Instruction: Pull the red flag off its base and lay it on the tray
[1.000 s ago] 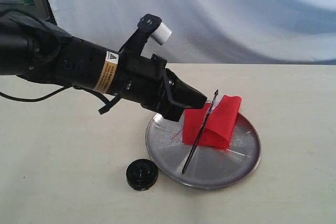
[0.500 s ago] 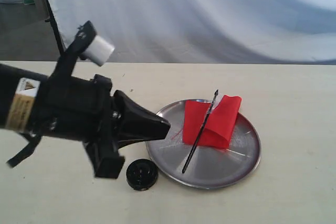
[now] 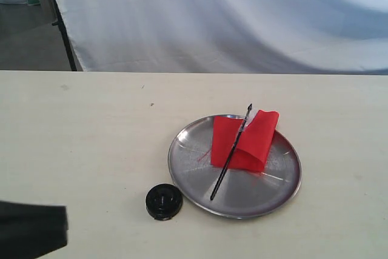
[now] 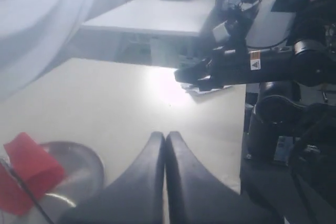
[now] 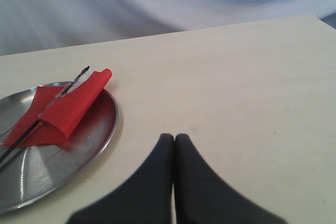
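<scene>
The red flag [image 3: 245, 141] lies folded on the tray [image 3: 194, 180], its thin black stick [image 3: 227, 168] slanting across the steel with the pointed tip toward the far rim. The round black base [image 3: 163, 201] sits on the table just off the tray's near-left rim, with nothing in its hole. The right wrist view shows the flag [image 5: 65, 109] on the tray [image 5: 102, 129] off to one side of my right gripper [image 5: 174, 137], which is shut and holds nothing. My left gripper [image 4: 165, 135] is shut with nothing in it, the flag [image 4: 29, 169] and tray [image 4: 86, 163] blurred beside it.
A white cloth backdrop [image 3: 230, 16] hangs behind the cream table [image 3: 91, 131]. A dark piece of the left arm [image 3: 30, 232] shows at the lower left corner. The left wrist view shows the right arm [image 4: 247, 69] and another table behind it.
The left arm has pulled back from the tray toward the lower left, almost out of the exterior view. Flag, tray and base have not moved.
</scene>
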Robot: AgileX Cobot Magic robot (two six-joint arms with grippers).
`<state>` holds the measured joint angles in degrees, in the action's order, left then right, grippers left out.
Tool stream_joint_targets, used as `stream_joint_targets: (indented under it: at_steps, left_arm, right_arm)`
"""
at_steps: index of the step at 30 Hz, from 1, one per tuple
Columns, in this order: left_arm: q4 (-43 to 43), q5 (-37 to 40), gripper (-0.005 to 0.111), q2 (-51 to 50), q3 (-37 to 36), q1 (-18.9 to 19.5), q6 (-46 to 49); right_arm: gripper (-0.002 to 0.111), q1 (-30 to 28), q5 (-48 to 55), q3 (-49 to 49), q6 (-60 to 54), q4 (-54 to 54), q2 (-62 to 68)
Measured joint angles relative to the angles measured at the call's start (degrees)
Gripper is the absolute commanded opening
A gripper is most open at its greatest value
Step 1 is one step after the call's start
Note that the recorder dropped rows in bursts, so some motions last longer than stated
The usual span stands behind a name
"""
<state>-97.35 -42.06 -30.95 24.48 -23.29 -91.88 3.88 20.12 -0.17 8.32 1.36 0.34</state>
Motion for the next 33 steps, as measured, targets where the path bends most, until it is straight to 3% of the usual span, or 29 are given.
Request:
stream_joint_targets:
  at_steps: [9, 23, 33]
  left_arm:
    - [-1.9, -1.3, 0.0, 11.6, -2.7, 0.0, 2.9]
    - [-2.3, -1.5, 0.0, 12.0, -4.1, 0.0, 3.0]
    - [5.4, 10.1, 0.0, 12.0, -12.9, 0.0, 3.2]
  right_arm:
    - [-0.001, 0.0, 0.0, 0.0, 0.0, 0.0, 0.0]
    - [-0.001, 0.0, 0.0, 0.0, 0.0, 0.0, 0.0]
    - [-0.001, 0.0, -1.5, 0.0, -0.6, 0.0, 0.0]
